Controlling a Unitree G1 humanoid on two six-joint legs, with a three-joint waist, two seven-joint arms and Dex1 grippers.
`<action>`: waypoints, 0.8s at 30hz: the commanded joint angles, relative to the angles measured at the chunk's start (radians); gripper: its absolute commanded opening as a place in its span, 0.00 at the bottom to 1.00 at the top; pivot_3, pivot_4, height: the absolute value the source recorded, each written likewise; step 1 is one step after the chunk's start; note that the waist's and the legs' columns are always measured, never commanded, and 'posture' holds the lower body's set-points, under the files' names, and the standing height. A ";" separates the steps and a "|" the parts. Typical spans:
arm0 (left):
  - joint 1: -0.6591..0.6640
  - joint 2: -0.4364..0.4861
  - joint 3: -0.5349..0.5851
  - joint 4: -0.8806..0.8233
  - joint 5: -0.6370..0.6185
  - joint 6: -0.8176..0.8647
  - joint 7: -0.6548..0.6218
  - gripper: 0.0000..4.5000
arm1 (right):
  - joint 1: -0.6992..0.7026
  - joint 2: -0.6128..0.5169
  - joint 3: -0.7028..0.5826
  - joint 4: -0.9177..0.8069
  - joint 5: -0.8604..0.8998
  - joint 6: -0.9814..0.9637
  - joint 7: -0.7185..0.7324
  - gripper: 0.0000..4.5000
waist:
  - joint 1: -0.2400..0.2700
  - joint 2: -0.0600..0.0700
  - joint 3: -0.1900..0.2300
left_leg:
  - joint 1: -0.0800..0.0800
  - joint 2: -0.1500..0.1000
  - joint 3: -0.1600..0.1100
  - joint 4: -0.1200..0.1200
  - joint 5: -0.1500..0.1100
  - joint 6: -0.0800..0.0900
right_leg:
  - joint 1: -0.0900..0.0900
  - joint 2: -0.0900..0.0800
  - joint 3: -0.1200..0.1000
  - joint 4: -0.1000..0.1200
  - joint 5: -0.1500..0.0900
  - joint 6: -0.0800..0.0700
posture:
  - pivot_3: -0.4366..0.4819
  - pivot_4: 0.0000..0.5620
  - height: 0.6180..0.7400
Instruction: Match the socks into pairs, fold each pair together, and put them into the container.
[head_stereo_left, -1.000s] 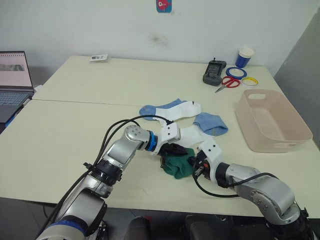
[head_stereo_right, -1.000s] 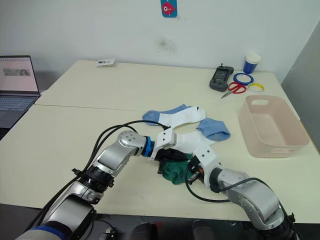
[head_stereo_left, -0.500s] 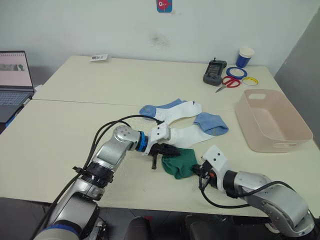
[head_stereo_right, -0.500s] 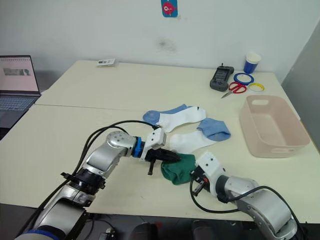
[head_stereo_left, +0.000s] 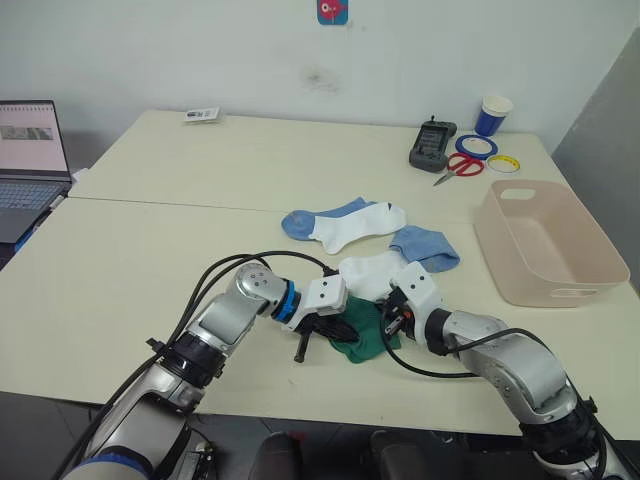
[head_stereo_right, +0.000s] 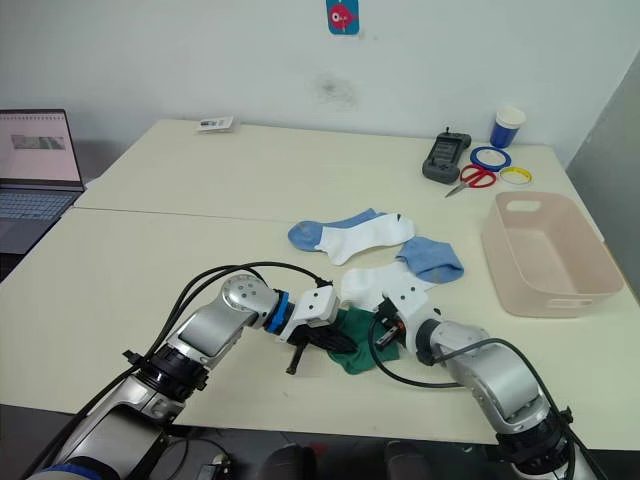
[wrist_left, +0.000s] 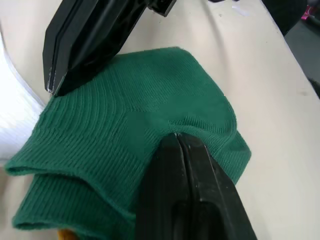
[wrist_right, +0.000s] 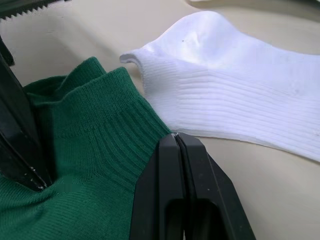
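Note:
Two dark green socks (head_stereo_left: 362, 338) lie folded in a heap near the table's front edge; a bit of yellow mark (wrist_left: 65, 233) peeks out beneath. My left gripper (wrist_left: 175, 136) is shut, its tip pressing on top of the heap from the left. My right gripper (wrist_right: 174, 136) is shut too, its tip at the ribbed green cuff on the heap's right side. One white sock (head_stereo_left: 385, 268) with a light-blue sock over its far end lies right behind the heap, touching it. The other white sock (head_stereo_left: 350, 222) lies further back. The pink container (head_stereo_left: 530, 275) stands at the right and has nothing in it.
At the back right are a blue-and-white cup (head_stereo_left: 492, 112), red scissors (head_stereo_left: 455, 165), tape rings (head_stereo_left: 478, 145) and a black device (head_stereo_left: 430, 145). A laptop (head_stereo_left: 30, 150) sits at the far left. A small card (head_stereo_left: 200, 115) lies at the back.
My right gripper has moved back along the right side of the green heap to its cuff. My left gripper has shifted toward the table's front edge, still at the heap.

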 joint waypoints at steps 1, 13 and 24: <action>0.018 0.029 0.003 0.026 0.033 -0.001 0.006 0.00 | 0.017 -0.030 -0.015 0.003 -0.040 -0.010 0.008 0.01 | 0.000 0.000 0.000 | 0.001 0.000 0.000 0.000 0.000 0.000 | 0.001 0.000 0.000 0.000 0.000 0.000 | 0.48 0.27 0.87; -0.035 0.024 0.092 -0.129 -0.040 0.124 0.049 0.00 | 0.107 0.008 -0.255 -0.189 0.069 0.058 0.007 0.01 | 0.003 0.000 0.000 | 0.001 0.000 -0.001 0.000 0.000 0.000 | 0.001 0.000 -0.001 0.000 0.000 0.000 | 0.48 0.27 0.87; 0.009 0.043 0.025 0.004 0.066 0.007 0.050 0.00 | 0.100 0.105 -0.397 -0.198 0.235 0.315 0.010 0.01 | 0.001 0.000 0.000 | 0.001 0.000 0.000 0.000 0.000 0.000 | 0.001 0.000 0.000 0.001 0.000 0.000 | 0.48 0.27 0.87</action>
